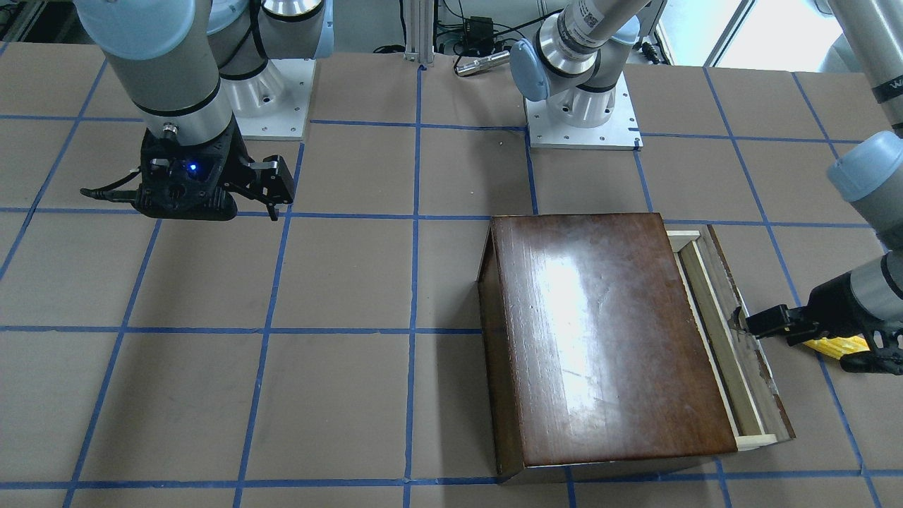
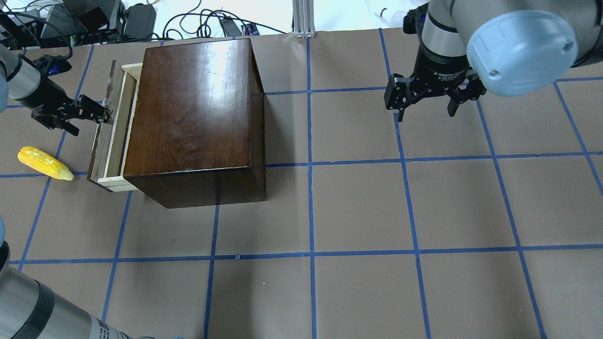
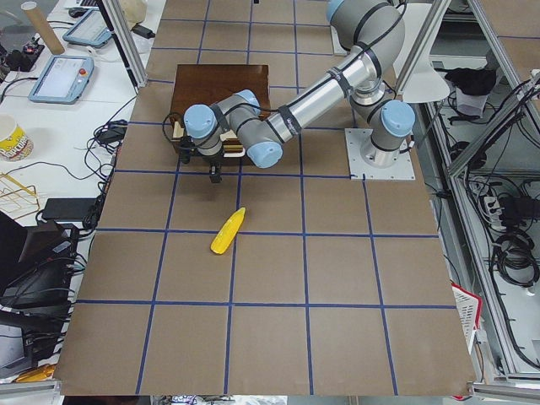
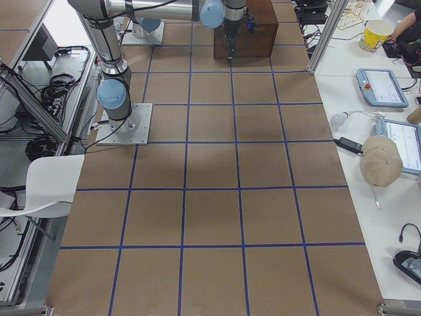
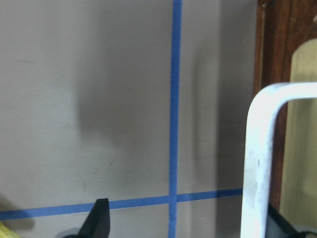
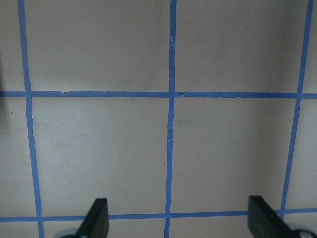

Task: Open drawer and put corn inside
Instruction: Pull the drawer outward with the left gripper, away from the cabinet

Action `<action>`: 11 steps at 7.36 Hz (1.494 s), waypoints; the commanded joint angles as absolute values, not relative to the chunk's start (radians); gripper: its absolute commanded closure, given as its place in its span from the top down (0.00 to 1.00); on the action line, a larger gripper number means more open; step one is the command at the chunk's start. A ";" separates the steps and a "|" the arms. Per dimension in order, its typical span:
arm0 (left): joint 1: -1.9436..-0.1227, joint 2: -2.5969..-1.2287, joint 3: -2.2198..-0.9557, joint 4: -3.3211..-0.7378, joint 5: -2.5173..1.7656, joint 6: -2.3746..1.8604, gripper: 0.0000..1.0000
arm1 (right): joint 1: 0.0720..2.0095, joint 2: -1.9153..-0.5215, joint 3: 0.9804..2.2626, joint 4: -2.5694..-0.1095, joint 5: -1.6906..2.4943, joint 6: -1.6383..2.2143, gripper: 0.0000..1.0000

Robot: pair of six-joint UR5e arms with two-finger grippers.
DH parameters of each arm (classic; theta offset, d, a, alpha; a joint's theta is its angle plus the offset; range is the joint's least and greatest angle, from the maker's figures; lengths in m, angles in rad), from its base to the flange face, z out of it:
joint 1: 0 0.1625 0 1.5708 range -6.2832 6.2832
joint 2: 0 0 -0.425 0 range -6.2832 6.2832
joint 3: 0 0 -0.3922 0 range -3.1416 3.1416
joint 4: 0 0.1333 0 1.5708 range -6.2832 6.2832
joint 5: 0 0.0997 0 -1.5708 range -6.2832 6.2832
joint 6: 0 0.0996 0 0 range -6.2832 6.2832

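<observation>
Sitting part-open, drawer (image 2: 115, 125) sticks out of box (image 2: 193, 117) toward the robot's left. Only a narrow strip of its inside shows, all pale wood. The rest of the tray is hidden under the box top.

Corn (image 2: 44, 163) is not in the drawer. It lies flat on the surface (image 2: 358, 207), near the drawer's dark front panel but apart from it, pointed end toward the drawer.

Left end effector (image 2: 101, 113) is at the drawer front, level with the handle (image 5: 257, 158). In the left wrist view its fingers (image 5: 99, 220) are spread wide. The pale handle loop stands between them, close to the right-hand finger. The loop is blurred and cut off at the bottom edge. I can't tell whether a finger touches it.

Right end effector (image 2: 426, 106) hangs above bare surface, well apart from the box. Its fingers are wide and hold nothing, and the right wrist view shows only taped grid.

- Front-facing view: corn (image 1: 839, 344) is mostly hidden behind the left end effector (image 1: 748, 323), with just a yellow bit showing.
- Left wrist view: a yellow sliver in the bottom-left corner, too cut off to be sure what it is.
- Exterior left view: the left arm (image 3: 278, 126) covers the drawer front, and the corn (image 3: 228, 231) is in plain sight.
- Exterior right view: the box (image 4: 253, 29) is at the top edge, partly behind the right arm. Drawer and corn are not visible.
</observation>
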State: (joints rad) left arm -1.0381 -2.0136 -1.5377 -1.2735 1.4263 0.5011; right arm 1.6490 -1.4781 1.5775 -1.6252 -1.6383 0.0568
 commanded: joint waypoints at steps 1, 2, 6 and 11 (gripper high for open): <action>-1.037 -2.008 -1.536 -1.273 1.450 0.503 1.00 | 1.649 -1.479 1.578 -1.625 -1.638 0.057 1.00; -1.035 -2.009 -1.536 -1.273 1.450 0.503 1.00 | 1.649 -1.477 1.578 -1.624 -1.638 0.057 1.00; -1.025 -2.011 -1.532 -1.273 1.450 0.506 1.00 | 1.649 -1.479 1.578 -1.626 -1.638 0.057 1.00; -0.982 -2.011 -1.529 -1.273 1.445 0.509 1.00 | 1.649 -1.477 1.578 -1.624 -1.638 0.057 1.00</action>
